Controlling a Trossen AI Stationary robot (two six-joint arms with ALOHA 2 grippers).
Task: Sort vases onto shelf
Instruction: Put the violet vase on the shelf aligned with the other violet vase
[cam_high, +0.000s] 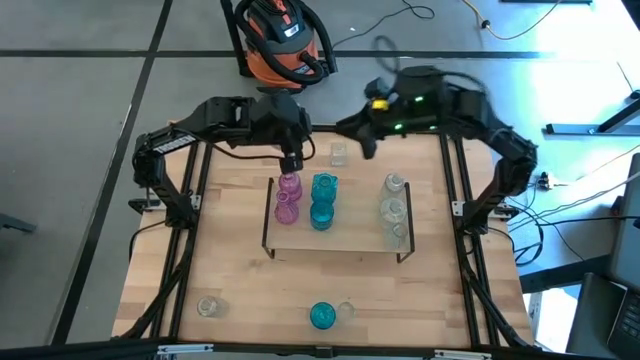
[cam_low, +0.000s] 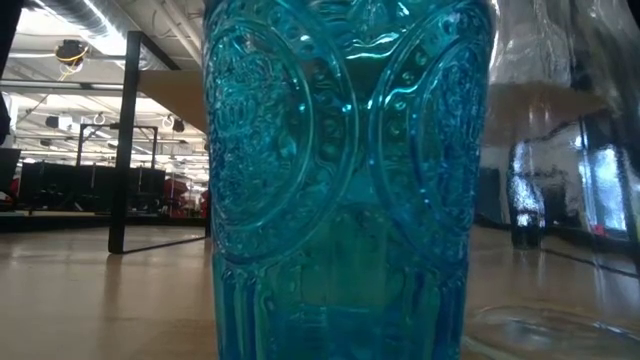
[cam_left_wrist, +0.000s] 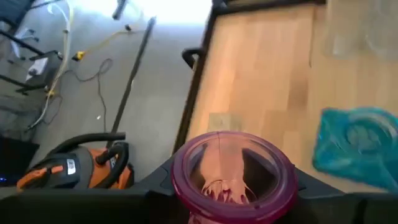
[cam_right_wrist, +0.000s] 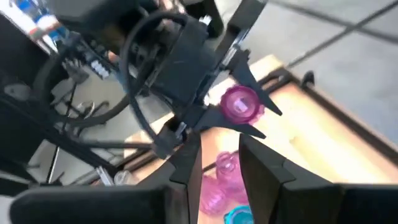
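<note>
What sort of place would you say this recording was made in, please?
Probably a robotics lab or workshop: bare grey floor with loose cables, an orange shop vacuum behind the table, and racks with overhead ducting in the low view.

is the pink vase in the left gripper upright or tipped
Tipped: the pink vase shows its round mouth facing the left wrist camera, with the left gripper behind the shelf.

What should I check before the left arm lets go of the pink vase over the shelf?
1. Left gripper around the pink vase: ok, its fingers flank the rim.
2. Vase over the shelf, pink end: not yet, behind the other pink vases.
3. Vase base resting on the shelf: not yet.
4. Teal vases apart from the pink one: ok.
5. Right gripper away from the shelf: ok, fingers empty.
</note>
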